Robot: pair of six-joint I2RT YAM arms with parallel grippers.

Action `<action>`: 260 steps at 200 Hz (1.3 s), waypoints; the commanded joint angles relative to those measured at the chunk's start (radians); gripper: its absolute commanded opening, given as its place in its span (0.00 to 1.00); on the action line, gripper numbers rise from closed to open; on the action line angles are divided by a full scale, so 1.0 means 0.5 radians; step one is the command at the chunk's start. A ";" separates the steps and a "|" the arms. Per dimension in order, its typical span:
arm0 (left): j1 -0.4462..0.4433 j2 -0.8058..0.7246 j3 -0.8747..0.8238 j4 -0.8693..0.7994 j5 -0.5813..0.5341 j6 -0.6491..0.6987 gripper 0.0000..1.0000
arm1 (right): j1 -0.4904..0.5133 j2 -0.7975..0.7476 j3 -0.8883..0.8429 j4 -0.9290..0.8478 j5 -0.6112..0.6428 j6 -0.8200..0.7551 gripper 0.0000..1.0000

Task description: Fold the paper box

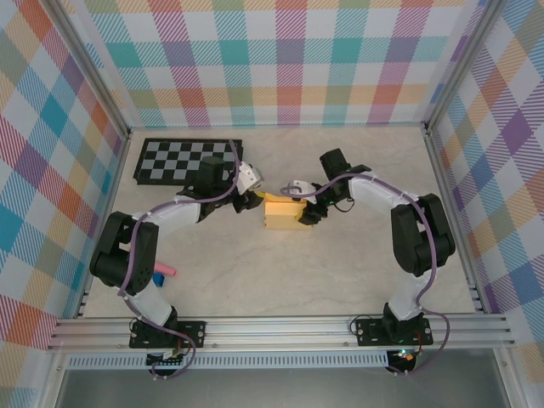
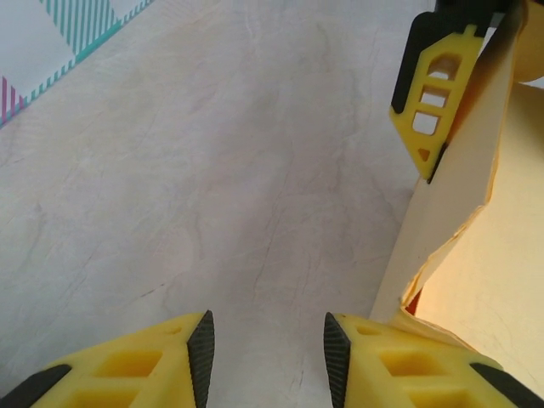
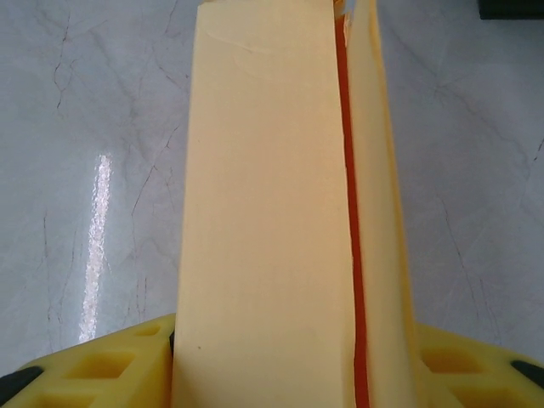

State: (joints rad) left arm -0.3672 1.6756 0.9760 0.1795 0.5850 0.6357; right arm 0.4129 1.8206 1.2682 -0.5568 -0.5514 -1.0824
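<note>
A: Position of the paper box (image 1: 279, 214)?

B: In the top view it sat near the middle of the table (image 1: 340, 280), between the two grippers. It lay below and to the right of the checkerboard (image 1: 183, 161) and did not touch it. It was yellow-orange card, partly raised, not flat.

A: Right gripper (image 1: 304, 211)?

B: It was at the box's right side. In the right wrist view the right gripper (image 3: 297, 378) was clamped on the card. Two pale panels of the paper box (image 3: 259, 212) stood upright between its fingers, with a thin orange seam showing between them. They filled the gap from one finger to the other.

A: Left gripper (image 1: 252, 198)?

B: It was just beside the box's upper left corner. In the left wrist view the left gripper (image 2: 268, 361) was parted to a middling gap, neither wide nor narrow. Only bare marbled table showed between its pads (image 2: 202, 353), so it held nothing.

A: Any contact with the card?

B: The paper box (image 2: 476, 263) ran along the right edge of that view, and its lower corner met the right-hand pad. At top right, a yellow finger (image 2: 425, 102) of the right gripper lay against the outside of an upright flap.

A: Anything else?

B: A pink piece (image 1: 167, 271) lay by the left arm's base, well apart from the box.
</note>
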 commanded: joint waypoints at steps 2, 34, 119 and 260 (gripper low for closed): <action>-0.056 -0.079 -0.060 0.096 0.122 -0.033 0.41 | -0.008 0.013 0.030 -0.044 -0.097 -0.043 0.53; -0.083 -0.095 -0.139 0.090 0.092 -0.012 0.42 | -0.012 0.028 0.035 -0.040 -0.102 -0.035 0.53; -0.281 -0.111 -0.238 0.141 -0.055 0.325 0.40 | -0.013 0.080 0.076 -0.062 -0.111 0.016 0.52; -0.300 -0.124 -0.161 -0.126 0.083 0.317 0.43 | -0.013 0.172 0.154 -0.108 -0.165 0.088 0.52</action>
State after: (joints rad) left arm -0.4568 1.6058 0.8661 0.2741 0.4770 0.7887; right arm 0.3866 1.8561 1.3277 -0.6445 -0.5514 -1.0782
